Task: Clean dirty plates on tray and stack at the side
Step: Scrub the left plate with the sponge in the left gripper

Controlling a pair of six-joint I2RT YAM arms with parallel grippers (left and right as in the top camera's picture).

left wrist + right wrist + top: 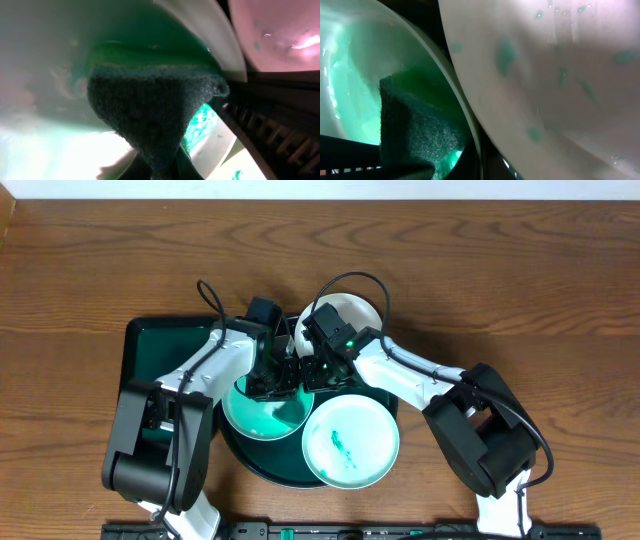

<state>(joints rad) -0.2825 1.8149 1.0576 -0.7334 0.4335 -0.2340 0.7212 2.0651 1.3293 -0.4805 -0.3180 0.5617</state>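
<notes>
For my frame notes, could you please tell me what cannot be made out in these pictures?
- Teal-tinted round plate: any dirt beneath the dark green scouring sponge is hidden, left wrist.
- Rear white round plate: partly covered by arms, overhead.

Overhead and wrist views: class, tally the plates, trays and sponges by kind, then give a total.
Plates: 3
Round tray: 1
Rectangular tray: 1
Sponge: 1
Total: 6
</notes>
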